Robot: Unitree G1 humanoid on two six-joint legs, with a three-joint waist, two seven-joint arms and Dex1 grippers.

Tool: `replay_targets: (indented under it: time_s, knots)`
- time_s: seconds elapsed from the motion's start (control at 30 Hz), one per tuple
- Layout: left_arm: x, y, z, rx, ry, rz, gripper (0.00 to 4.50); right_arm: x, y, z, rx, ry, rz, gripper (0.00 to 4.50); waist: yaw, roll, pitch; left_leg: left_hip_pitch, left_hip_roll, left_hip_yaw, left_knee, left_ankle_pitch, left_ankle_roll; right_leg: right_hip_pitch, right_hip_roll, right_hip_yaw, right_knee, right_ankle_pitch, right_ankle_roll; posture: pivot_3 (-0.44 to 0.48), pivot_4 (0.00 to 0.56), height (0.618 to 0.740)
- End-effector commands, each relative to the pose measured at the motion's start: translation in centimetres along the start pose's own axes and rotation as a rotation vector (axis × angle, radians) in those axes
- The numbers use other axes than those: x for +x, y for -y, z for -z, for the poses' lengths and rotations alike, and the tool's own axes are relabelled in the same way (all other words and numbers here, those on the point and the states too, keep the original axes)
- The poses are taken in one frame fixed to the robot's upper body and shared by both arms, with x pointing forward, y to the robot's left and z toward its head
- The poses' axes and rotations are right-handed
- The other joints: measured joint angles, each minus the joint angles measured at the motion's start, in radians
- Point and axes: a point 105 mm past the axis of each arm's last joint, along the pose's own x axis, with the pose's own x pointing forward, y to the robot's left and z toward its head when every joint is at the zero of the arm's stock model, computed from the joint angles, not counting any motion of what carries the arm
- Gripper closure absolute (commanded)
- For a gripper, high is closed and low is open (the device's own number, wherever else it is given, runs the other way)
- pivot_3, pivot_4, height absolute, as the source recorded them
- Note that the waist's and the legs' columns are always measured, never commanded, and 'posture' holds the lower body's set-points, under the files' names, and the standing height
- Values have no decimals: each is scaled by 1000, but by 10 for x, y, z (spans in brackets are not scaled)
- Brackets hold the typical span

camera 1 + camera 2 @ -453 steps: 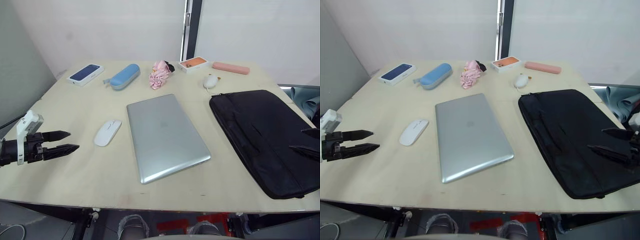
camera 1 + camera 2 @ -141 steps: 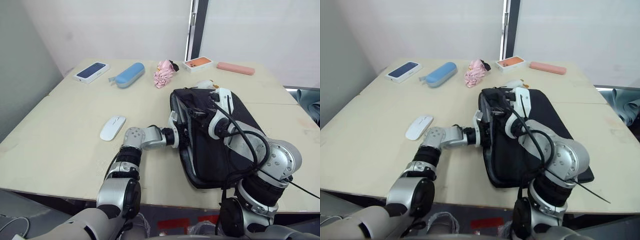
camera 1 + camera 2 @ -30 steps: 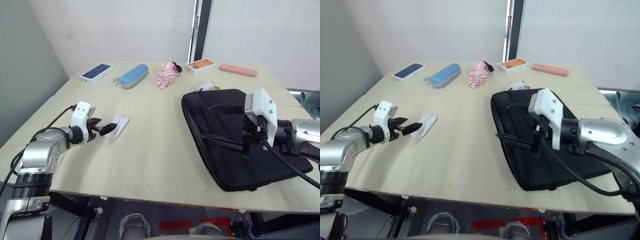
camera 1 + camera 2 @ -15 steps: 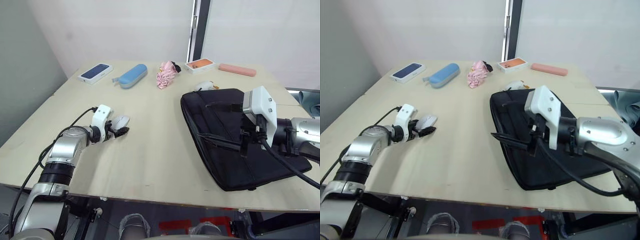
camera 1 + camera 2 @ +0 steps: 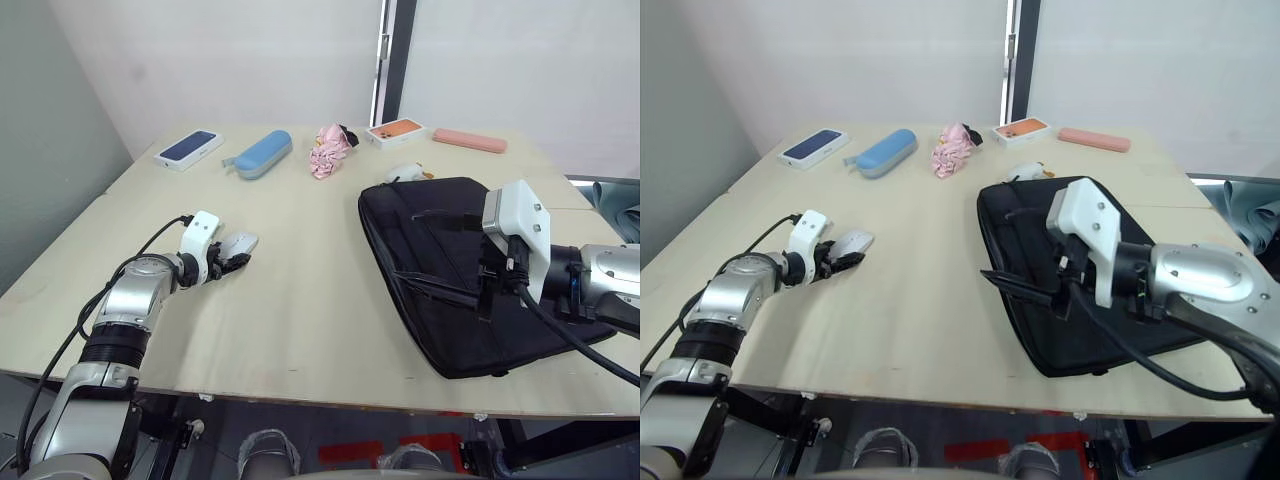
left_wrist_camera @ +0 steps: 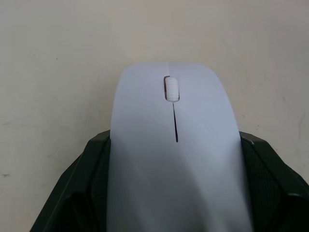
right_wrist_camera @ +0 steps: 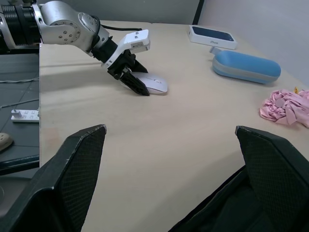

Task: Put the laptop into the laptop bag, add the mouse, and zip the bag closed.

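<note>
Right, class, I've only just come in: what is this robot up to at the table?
It is packing a laptop bag. The left gripper has its fingers on either side of the white mouse, which lies on the table. The right gripper is open over the left side of the black bag, which lies flat on the robot's right. No laptop lies on the table, and the mouse is not in the bag yet.

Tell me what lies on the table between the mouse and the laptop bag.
Nothing visible does. The mouse sits between the left gripper's fingers, and bare table stretches from there to the laptop bag. The blue case and pink cloth lie farther back, off that line.
</note>
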Motion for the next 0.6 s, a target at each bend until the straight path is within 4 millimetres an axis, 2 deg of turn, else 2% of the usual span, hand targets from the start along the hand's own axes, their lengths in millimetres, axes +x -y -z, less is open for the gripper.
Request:
replay_targets:
  time_s: [0.03, 0.1, 0.27, 0.33, 0.4, 0.5, 0.6]
  knots:
    - [-7, -8, 17, -21, -61, -21, 1624, -3, 2, -7, -37, 18, 14, 0, -2, 0, 0, 0, 0, 0, 0, 0, 0, 0, 0, 0, 0, 0, 0, 0, 150, 740]
    - [-9, -5, 10, 26, -44, 10, 1624, -2, 2, -7, -35, 17, 13, 0, -5, 0, 0, 0, 0, 0, -1, 0, 0, 0, 0, 0, -1, 0, 0, 0, 150, 740]
    - [-20, 13, -32, 162, 80, 211, 1624, 0, 9, -2, -20, 5, 31, 0, -1, 0, 0, -2, 0, 1, -5, 0, 0, -1, 0, -1, -8, 0, 1, 0, 150, 740]
    - [-33, 20, -48, 286, 88, 326, 1624, 7, 23, 13, 26, -58, 100, 0, 1, -2, 2, -3, 0, 1, -8, 0, 0, -1, 0, -2, -11, 0, 0, 0, 150, 740]
    - [-52, 37, -64, 402, 110, 511, 1624, 19, 38, 35, 96, -156, 195, 0, 0, -4, 3, -3, 0, 0, -10, 3, -4, -2, 1, -3, -12, 0, 0, 0, 150, 740]
    - [-74, 61, -84, 456, 156, 716, 1624, 35, 53, 61, 170, -266, 317, 0, 0, -4, 4, -3, 0, 1, -12, 4, -8, -2, 1, -2, -13, 1, 0, 0, 150, 740]
    - [-85, 85, -94, 480, 162, 864, 1624, 50, 60, 80, 170, -363, 409, 0, 4, -2, 5, -3, -1, 2, -14, 4, -9, -2, 0, -3, -14, 0, 0, 0, 150, 740]
